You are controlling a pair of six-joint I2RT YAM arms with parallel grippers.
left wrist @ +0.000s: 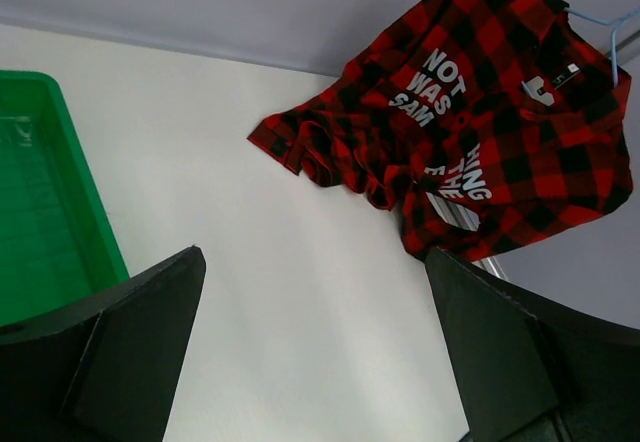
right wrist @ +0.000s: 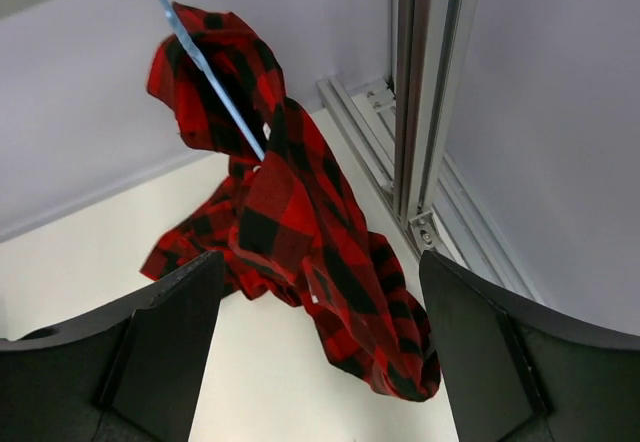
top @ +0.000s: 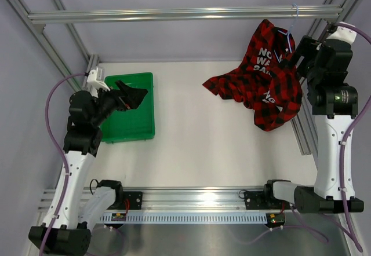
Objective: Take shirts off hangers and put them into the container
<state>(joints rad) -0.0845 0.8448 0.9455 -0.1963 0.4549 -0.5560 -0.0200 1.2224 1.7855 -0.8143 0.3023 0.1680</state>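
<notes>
- Shirt [top: 268,76]: red-and-black plaid, at the far right of the bench [top: 191,128].
- Its collar end hangs high on the hanger [top: 294,14]. The lower part slumps in folds onto the bench, and one part reaches left across the white surface.
- The right portion of the shirt lies over the frame rail at the bench's right edge.
- White block letters show on the cloth. The left wrist view reads "NOT WAS SAM" on the shirt [left wrist: 470,112], with more lettering lower down, partly folded.
- Hanger: thin light-blue wire, hook up at the top rail [top: 174,15]. The right wrist view shows one straight run of the wire [right wrist: 200,57] going down into the cloth. The left wrist view shows part of the wire beside the collar.
- Tray [top: 139,125]: green, low-walled, flat on the left side of the bench, well apart from the shirt. The left wrist view shows its corner [left wrist: 60,192] at left.
- Left gripper [top: 130,94]: over the tray's far part, jaws wide, nothing between them. Its own camera looks across the bench at the shirt past the left gripper [left wrist: 312,255].
- Right gripper [top: 302,48]: raised at the far right, just beside the hanging shirt, near the collar.
- In its wrist view the right gripper [right wrist: 320,257] has its jaws spread wide, with the shirt [right wrist: 300,232] seen between the fingers. I see no grip on the cloth, and I cannot tell whether it touches.
- Frame post [right wrist: 415,92] stands right of the shirt in that view.
</notes>
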